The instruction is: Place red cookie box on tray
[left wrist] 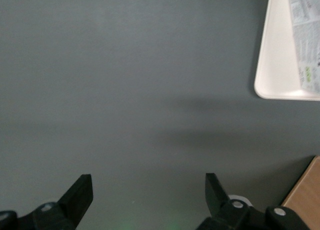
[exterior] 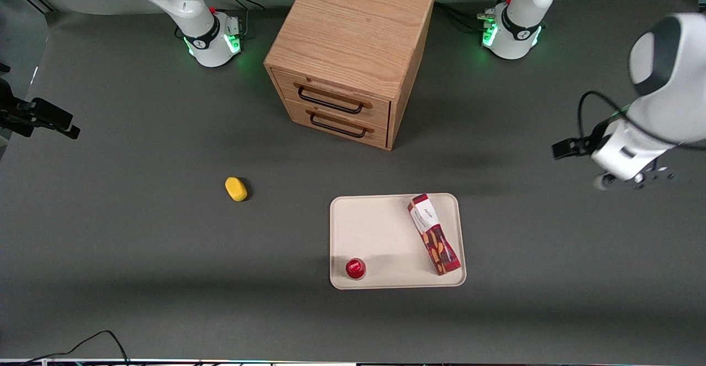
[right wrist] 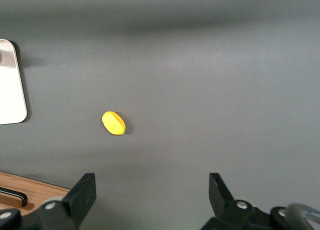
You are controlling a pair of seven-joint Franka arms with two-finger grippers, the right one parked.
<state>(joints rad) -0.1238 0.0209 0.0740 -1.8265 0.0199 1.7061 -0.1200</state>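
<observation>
Looks basically done: the red cookie box (exterior: 433,233) lies flat on the tray (exterior: 386,233), along the tray's edge toward the working arm's end, long axis slightly diagonal, white label end nearest the drawer cabinet (exterior: 353,52). The gripper (left wrist: 149,197) hangs wide open and empty, well apart from the tray, over bare table

Left arm raised at its own end of the table, wrist angled down, gripper (left wrist: 147,197) hovering above bare tabletop, fingers (left wrist: 80,192) spread wide apart, nothing held between them.
</observation>
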